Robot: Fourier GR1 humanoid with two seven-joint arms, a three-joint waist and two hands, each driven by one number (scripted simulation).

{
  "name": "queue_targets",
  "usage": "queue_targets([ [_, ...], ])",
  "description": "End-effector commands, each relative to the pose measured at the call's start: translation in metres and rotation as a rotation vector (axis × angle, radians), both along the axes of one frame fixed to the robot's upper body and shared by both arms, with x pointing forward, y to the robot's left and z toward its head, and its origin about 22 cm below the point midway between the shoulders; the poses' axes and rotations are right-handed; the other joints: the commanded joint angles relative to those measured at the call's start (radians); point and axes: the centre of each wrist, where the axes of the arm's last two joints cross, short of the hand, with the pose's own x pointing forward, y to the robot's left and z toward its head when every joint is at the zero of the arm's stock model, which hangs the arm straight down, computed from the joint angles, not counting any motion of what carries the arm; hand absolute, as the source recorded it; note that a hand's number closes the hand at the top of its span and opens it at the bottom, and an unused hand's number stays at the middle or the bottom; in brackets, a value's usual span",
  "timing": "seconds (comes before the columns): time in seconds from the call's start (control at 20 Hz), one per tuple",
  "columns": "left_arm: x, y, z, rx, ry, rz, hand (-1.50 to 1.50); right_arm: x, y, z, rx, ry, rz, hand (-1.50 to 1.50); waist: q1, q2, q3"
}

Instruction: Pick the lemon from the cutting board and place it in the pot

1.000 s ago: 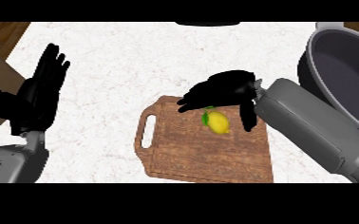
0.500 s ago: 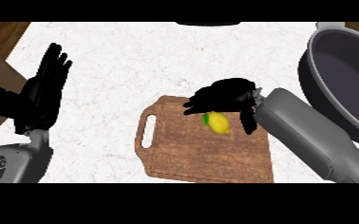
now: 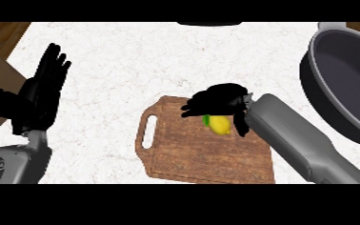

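Since a second ago the right hand [image 3: 218,102] has sunk a little and moved slightly left, fingers still stretched out, over the lemon [image 3: 222,125], which has not shifted and lies on the board [image 3: 204,157] right under those fingers. They reach out straight past the lemon's far side and the thumb stands clear to its right, so the hand is still open around it, and the fruit does not look lifted yet. The step in hand seems to be the grasp, with the carry to come. The next move calls for closing the fingers and thumb on the lemon, then a straight lift, then a sweep to the hand's right and slightly beyond, over the rim of the pot [image 3: 341,81], before letting go. The left hand [image 3: 38,100] rests open, fingers up, far to the left.
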Motion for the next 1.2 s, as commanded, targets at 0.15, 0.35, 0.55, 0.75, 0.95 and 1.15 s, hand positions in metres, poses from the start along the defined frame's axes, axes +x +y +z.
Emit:
queue_targets([
  [0.15,-0.003,0.003,0.003,0.002,-0.001,0.011,0.0,0.014,0.004,-0.018,-0.039,0.014,-0.031,-1.5,0.004,0.001,0.0],
  [0.35,0.014,-0.018,0.01,-0.004,-0.003,0.0,0.0,0.009,-0.005,-0.033,-0.039,-0.02,0.152,1.5,0.001,0.003,0.0],
  [0.55,-0.008,0.0,0.002,-0.013,-0.008,-0.012,0.0,0.007,-0.015,-0.049,0.003,-0.04,0.156,1.5,0.005,0.001,0.0],
  [0.75,0.003,-0.003,0.006,0.003,-0.009,0.006,0.0,0.019,0.015,-0.033,-0.022,-0.027,0.172,1.5,0.003,0.001,0.0],
  [0.95,-0.001,-0.002,0.023,0.001,0.008,0.003,0.0,0.007,-0.004,-0.04,0.015,-0.041,0.166,1.5,-0.006,-0.002,0.0],
  [1.15,-0.011,0.008,0.005,0.003,0.013,0.045,0.0,0.002,-0.01,-0.043,0.074,-0.031,-0.148,1.5,-0.037,-0.015,-0.001],
])
